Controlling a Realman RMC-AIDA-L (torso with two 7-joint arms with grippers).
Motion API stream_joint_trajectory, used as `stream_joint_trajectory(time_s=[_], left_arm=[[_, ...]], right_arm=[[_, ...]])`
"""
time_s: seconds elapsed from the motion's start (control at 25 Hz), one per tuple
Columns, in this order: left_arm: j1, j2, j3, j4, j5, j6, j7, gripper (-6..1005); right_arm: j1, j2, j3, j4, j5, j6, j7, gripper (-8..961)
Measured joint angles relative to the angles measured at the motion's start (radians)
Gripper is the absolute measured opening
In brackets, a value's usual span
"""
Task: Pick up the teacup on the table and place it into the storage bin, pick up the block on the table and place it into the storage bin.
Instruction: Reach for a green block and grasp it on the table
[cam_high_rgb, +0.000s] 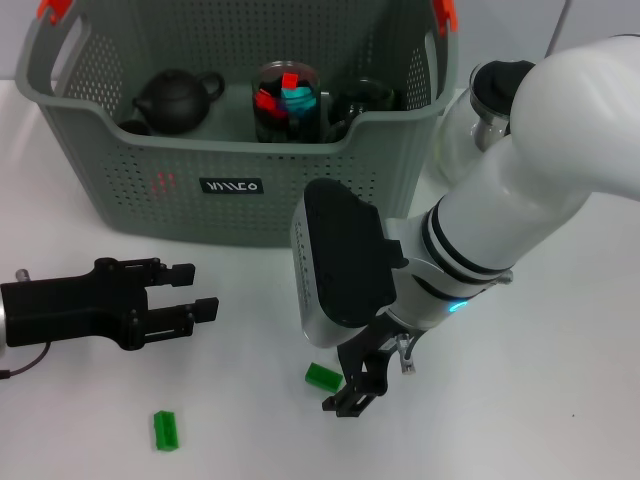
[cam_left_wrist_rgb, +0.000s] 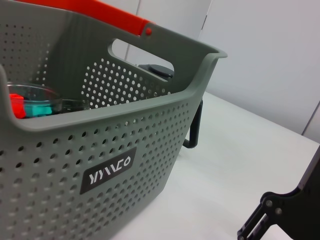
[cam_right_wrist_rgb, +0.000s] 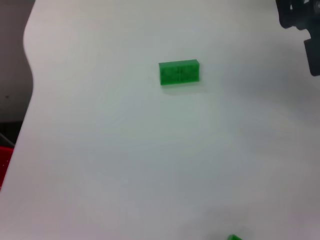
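The grey storage bin (cam_high_rgb: 240, 150) stands at the back of the table, and its perforated wall and black label (cam_left_wrist_rgb: 110, 170) fill the left wrist view. A dark teacup (cam_high_rgb: 362, 98) sits inside it, beside a black teapot (cam_high_rgb: 178, 98) and a glass jar (cam_high_rgb: 286, 100) of coloured pieces. One green block (cam_high_rgb: 322, 376) lies on the table, just left of my right gripper (cam_high_rgb: 358, 385), which hangs low over the table, open and holding nothing. A second green block (cam_high_rgb: 165, 430) (cam_right_wrist_rgb: 179, 73) lies nearer the front left. My left gripper (cam_high_rgb: 195, 290) hovers open at the left.
A glass teapot (cam_high_rgb: 480, 100) with a black handle (cam_left_wrist_rgb: 195, 125) stands right of the bin. The bin carries orange handle clips (cam_left_wrist_rgb: 115, 15). White tabletop stretches in front and to the right of my arms.
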Motion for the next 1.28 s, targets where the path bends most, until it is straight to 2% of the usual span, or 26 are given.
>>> stream_joint_trajectory(time_s=[1.28], left_arm=[[0.008,-0.002,0.000,0.003,0.005,-0.001,-0.001,616]], right_arm=[[0.003,-0.003,-0.049,0.024,-0.013,0.072,-0.020,751]])
